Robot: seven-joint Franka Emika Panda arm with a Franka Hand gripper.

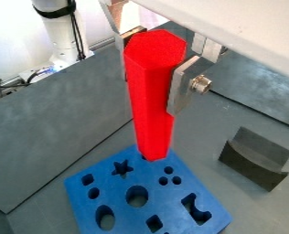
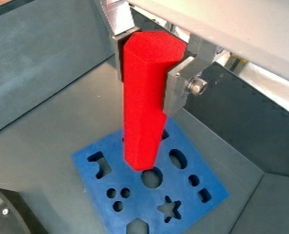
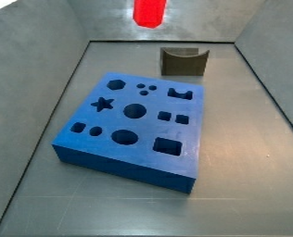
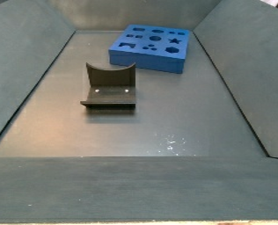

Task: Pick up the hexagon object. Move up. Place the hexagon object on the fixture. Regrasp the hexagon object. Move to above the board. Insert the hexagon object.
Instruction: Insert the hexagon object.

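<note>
Hanging high over the board (image 1: 141, 196), the gripper (image 1: 159, 69) pinches the hexagon (image 1: 151, 91) near its upper end, one silver finger (image 1: 187, 84) pressed flat against a side face. In both wrist views the red bar points straight down, its lower end well clear of the blue surface. A bolt head sticks out from the finger (image 2: 184, 84) on the outer side. The opposite finger is on the other side of the bar, and both plates show in each wrist view.

In a side view only the bottom of the hexagon (image 3: 148, 12) pokes into the picture at the upper edge, blurred, up above the far end of the bin; the gripper itself is out of that shot. The board (image 3: 136, 116) lies flat on the grey floor (image 3: 248, 185), with a star, circles, squares and other cut-outs all open. The fixture (image 3: 184, 61) stands beyond it, near the back wall, apart from the board and with nothing resting in its curved notch.

From the other side the fixture (image 4: 110, 86) sits in the middle of the floor on its base plate, and the board (image 4: 156, 47) lies further back, a clear gap between them. Neither hexagon nor gripper appears there. In a wrist view the fixture (image 1: 256, 157) shows off to one side of the board, bare.
</note>
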